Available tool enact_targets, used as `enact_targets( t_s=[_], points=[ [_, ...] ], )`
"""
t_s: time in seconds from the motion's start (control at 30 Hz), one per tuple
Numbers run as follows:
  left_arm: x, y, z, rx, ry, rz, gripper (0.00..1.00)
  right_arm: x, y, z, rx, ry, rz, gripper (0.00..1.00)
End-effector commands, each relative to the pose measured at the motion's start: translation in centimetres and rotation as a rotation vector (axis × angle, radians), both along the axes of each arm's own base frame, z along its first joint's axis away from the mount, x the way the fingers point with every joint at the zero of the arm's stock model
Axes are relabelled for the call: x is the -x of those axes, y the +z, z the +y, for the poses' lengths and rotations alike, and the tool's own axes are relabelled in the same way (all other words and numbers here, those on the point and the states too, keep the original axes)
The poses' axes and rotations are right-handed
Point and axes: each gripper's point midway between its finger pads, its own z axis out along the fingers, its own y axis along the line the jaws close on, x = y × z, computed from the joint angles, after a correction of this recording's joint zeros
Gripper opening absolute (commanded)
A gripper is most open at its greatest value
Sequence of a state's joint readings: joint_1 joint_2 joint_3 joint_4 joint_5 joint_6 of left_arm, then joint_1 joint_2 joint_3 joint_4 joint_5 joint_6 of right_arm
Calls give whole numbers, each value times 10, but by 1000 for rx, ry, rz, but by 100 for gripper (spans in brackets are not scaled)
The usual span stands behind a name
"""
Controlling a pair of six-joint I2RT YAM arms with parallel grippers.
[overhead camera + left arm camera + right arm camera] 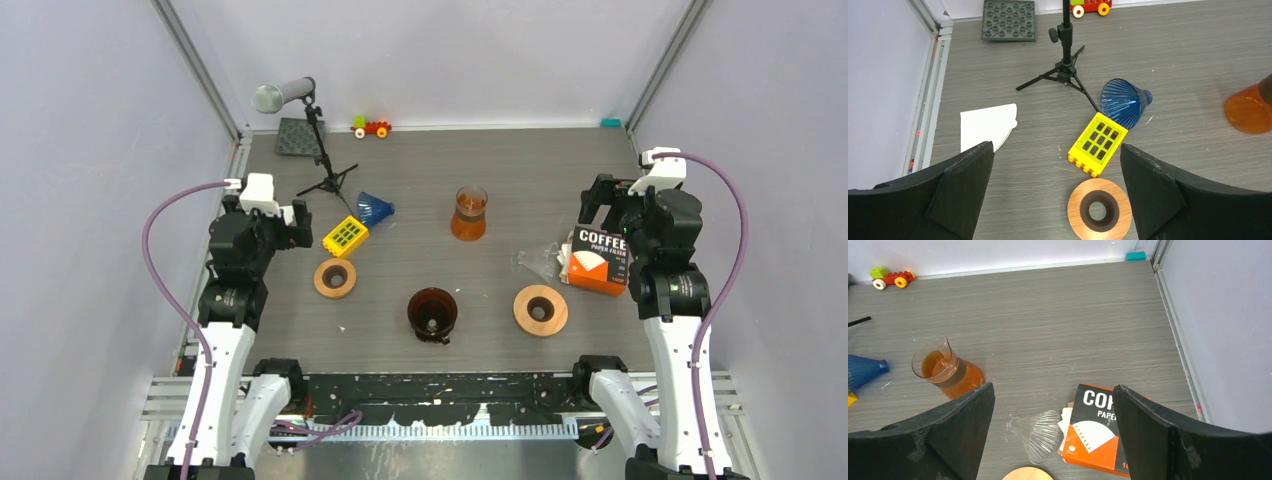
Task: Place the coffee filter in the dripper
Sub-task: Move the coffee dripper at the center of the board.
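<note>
- Risk, wrong target: three drippers are out. The brown dripper (pixel 432 313) stands upright mid-desk; the blue dripper (pixel 1122 102) and the clear dripper (pixel 1040 432) each lie on their side. The upright brown one looks like the likely receiver, but that's a judgement.
- Risk, pick failure: the coffee filter (pixel 987 125) lies flat on the desk (pixel 520 170), a thin white sheet at the far left near the rail. The fingers could slide over it or crumple it instead of lifting an edge.
- Risk, clutter: the yellow block (pixel 1098 144) and wooden ring (pixel 1099 210) sit between the filter and the brown dripper, so a low carry could knock them.
- Risk, the filter may land folded or off-centre in the cone, since it is limp paper.
- More filters poke out of the filter box (pixel 1100 427), just beside the clear dripper. Grabbing there risks dragging out several.
- Left end effector (pixel 1056 146): jaws spread wide, nothing between them, touching nothing, filter off to its left.
- Right end effector (pixel 1053 386): also spread wide, empty, above the box area.
</note>
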State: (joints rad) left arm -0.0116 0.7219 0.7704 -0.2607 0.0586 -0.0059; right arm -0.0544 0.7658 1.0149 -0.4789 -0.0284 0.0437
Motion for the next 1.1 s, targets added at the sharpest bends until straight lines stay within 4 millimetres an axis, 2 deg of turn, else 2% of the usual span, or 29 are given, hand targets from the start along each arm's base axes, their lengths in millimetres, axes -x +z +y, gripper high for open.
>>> enact_targets(
  t_s=[0.0,0.27,0.33,0.43,0.53,0.67,0.73,0.83,0.97,1.07],
  points=[
    [4,23,2,-29,-24,-51,100,0,13,-1,23,2,-53,91],
    [14,34,-4,-68,-89,-45,100,4,15,-3,44,-2,-62,92],
    [19,36,-18,-66,-169,-43,100,4,14,-1,51,15,-60,92],
    [32,34,-50,-28,-359,-40,100,3,10,1,65,31,-51,92],
    [44,29,-73,13,-501,-16,100,3,9,5,59,51,-48,92],
    [46,22,-85,55,-566,41,96,1,3,14,48,104,-34,92],
    [44,16,-88,67,-583,89,94,0,-1,17,42,126,-24,92],
    [42,-1,-110,60,-662,190,93,-1,-5,23,34,158,-17,92],
    [36,-34,-143,-48,-737,310,92,-3,-10,26,29,176,-6,92],
    [43,-56,-171,-144,-834,381,88,-4,-13,27,31,182,-1,92]
  ],
)
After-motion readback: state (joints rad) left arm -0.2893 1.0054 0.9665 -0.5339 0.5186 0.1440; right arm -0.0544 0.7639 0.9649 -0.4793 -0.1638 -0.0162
